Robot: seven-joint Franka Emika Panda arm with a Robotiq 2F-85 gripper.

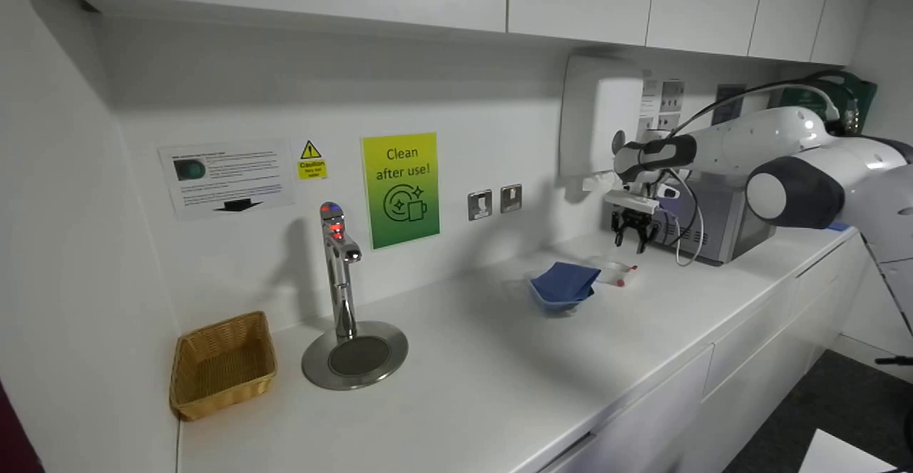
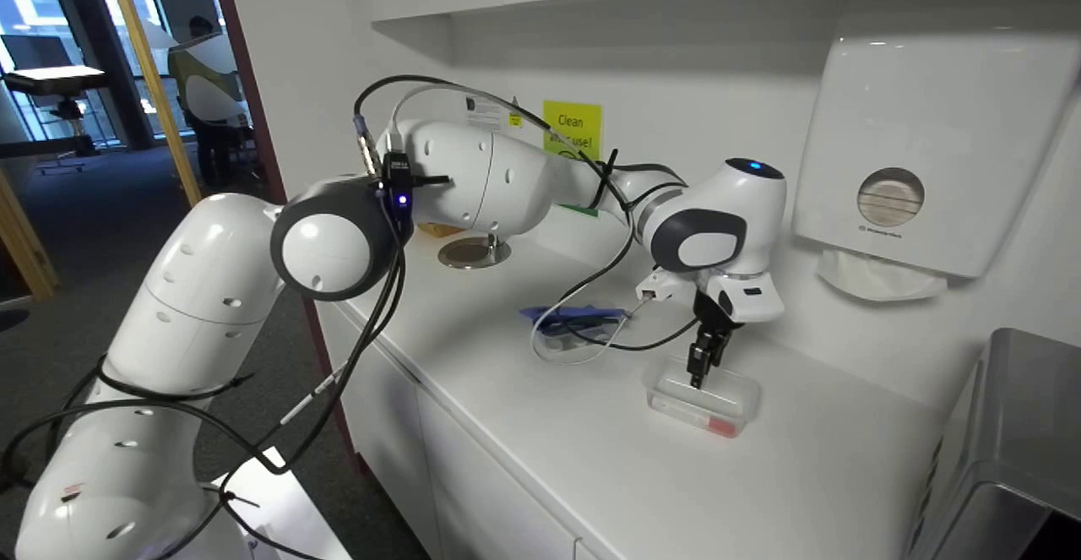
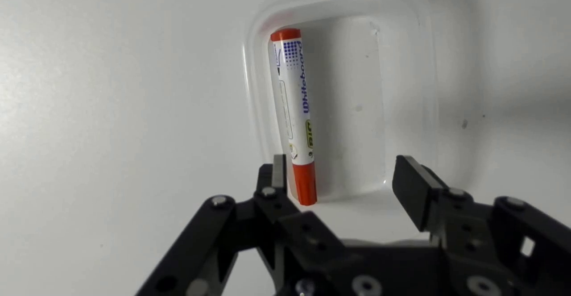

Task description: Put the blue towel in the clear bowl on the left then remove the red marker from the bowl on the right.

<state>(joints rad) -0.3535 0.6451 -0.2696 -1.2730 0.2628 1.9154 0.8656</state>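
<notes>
Along a white wall point(image 1: 492, 120), the counter point(image 1: 442, 416) carries, from the left, a woven basket point(image 1: 228, 396), a tap point(image 1: 339, 280), then the clear bowl point(image 1: 560, 307) with the blue towel point(image 1: 563, 280) in it, corners jutting past the rim. Next comes the second clear bowl point(image 3: 352, 86); in the wrist view the red marker point(image 3: 292, 104) lies along its left side. Over that bowl hangs the gripper point(image 3: 340, 164), jaws well apart, holding nothing. I'd centre over the marker's middle, slip one jaw into the tight gap at that side, close, and lift straight up so the bowl doesn't follow.
</notes>
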